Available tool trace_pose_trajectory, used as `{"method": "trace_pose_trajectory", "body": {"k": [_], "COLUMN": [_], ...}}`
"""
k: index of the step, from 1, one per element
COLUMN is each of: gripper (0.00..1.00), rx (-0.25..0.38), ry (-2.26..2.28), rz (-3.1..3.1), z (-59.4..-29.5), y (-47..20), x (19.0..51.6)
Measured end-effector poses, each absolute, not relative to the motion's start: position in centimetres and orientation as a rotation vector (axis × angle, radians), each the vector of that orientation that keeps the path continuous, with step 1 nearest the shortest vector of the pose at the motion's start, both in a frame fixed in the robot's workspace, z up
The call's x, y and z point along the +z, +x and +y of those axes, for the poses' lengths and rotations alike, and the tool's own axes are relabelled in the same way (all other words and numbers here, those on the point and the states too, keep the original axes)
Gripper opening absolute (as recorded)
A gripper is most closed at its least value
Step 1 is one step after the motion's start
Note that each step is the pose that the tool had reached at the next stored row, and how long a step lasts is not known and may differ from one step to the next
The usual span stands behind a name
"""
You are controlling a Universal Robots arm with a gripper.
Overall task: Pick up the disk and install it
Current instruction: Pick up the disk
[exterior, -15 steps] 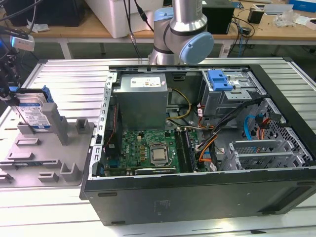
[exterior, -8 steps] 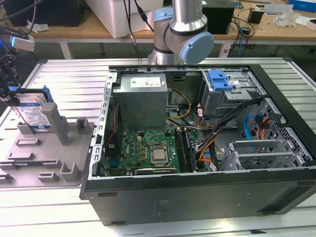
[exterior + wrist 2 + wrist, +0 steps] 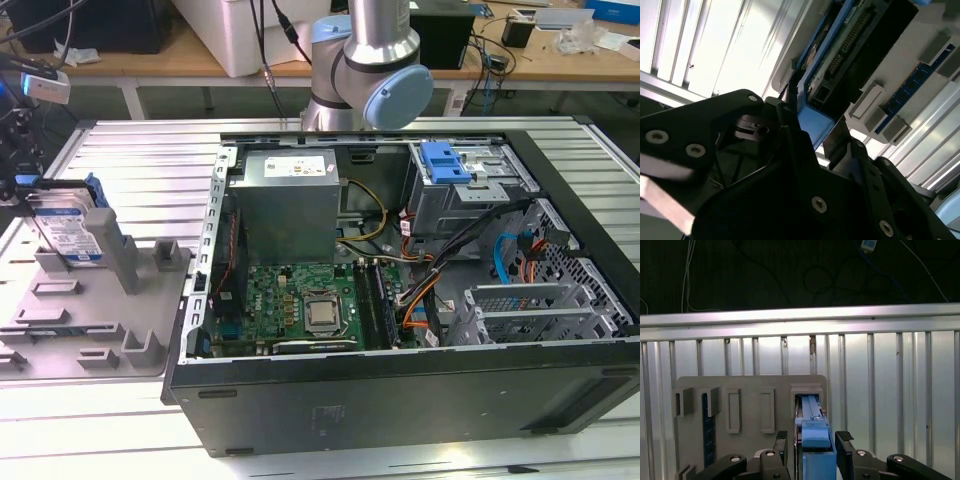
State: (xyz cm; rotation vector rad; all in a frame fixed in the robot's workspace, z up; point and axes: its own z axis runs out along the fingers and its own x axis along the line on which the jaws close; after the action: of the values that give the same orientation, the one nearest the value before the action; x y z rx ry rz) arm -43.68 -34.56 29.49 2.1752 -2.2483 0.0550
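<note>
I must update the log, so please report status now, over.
Gripper open, straddling the disk. Disk upright in grey holder, outside the computer case. No obstruction seen at the disk.

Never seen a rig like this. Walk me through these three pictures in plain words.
It is a robot arm with a two-fingered gripper. The exterior view looks from off the arm onto a ribbed metal table carrying an open computer case and a grey holder. Both wrist views ride on the arm. The disk stands upright in the holder; in the first wrist view the open gripper straddles its blue edge. Nothing is held yet.
</note>
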Motion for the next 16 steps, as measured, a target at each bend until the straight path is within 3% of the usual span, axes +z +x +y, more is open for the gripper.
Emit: {"method": "trace_pose_trajectory", "body": {"k": [1,16], "gripper": [0.37,0.37], "rx": [0.055,0.055], "ry": [2.175,2.175], "rz": [-2.248,-2.249], "z": [-34.56,-34.55], "y": [-43.69,-43.69], "x": [29.48,29.58]}}
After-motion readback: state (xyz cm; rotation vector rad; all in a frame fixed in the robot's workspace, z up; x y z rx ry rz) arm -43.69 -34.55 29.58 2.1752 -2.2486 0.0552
